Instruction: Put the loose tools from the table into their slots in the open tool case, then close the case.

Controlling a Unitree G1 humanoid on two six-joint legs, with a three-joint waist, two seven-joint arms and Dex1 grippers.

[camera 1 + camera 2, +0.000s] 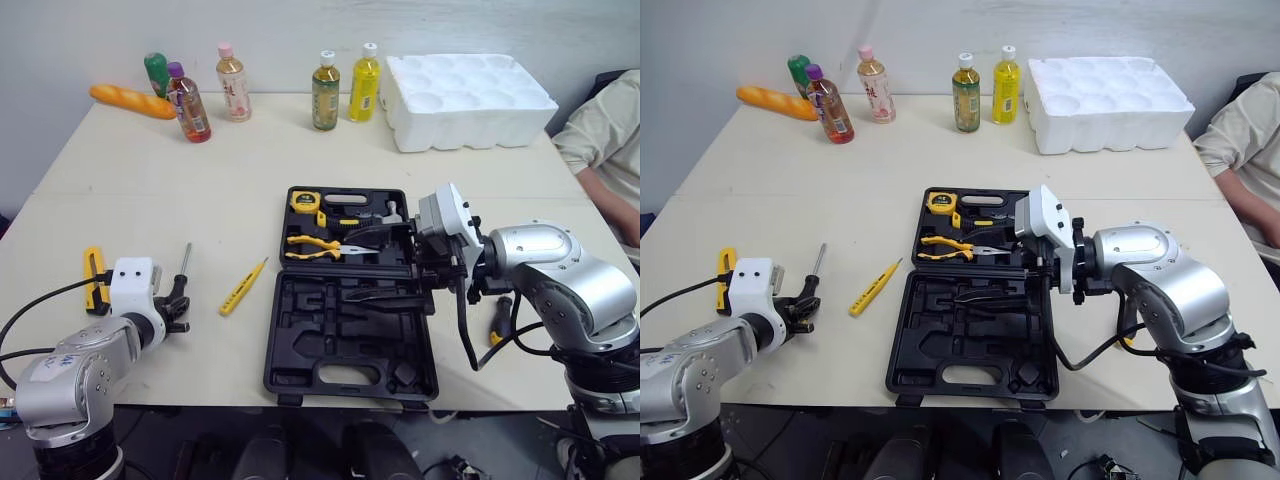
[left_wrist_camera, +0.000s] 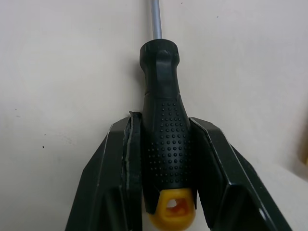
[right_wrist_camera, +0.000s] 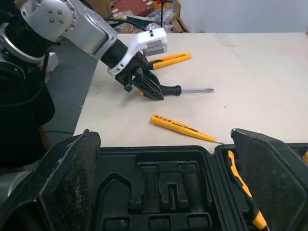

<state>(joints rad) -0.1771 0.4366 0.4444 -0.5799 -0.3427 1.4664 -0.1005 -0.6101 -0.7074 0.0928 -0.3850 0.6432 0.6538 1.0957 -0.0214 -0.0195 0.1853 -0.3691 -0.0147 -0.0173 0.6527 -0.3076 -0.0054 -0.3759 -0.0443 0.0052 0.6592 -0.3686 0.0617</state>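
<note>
Down low, the left gripper [image 2: 163,121] clamps tight on the screwdriver [image 2: 161,77] handle, while the right gripper [image 3: 163,139] hangs with fingers spread wide, forearm reaching inward.

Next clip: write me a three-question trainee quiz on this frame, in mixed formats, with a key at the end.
1. True or false: the left gripper is shut on the handle of the screwdriver.
2. Fill in: over the tool case, the right gripper has its fingers ____.
3. Multiple choice: the yellow tester pen lies
A) in a slot of the tool case
B) on the table, between the screwdriver and the tool case
C) in the right gripper

Key: 1 true; 2 open; 3 B.
</note>
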